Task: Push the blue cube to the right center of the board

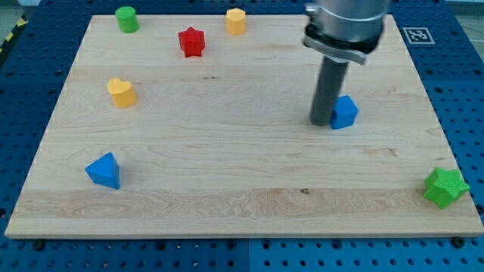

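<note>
Tip (321, 122) touching blue cube's (345, 112) left; green star (445, 187) at lower right.

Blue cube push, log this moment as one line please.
task: blue cube to right center | my tip: at the cube's left side | cube: right of board middle | state: push under way
</note>
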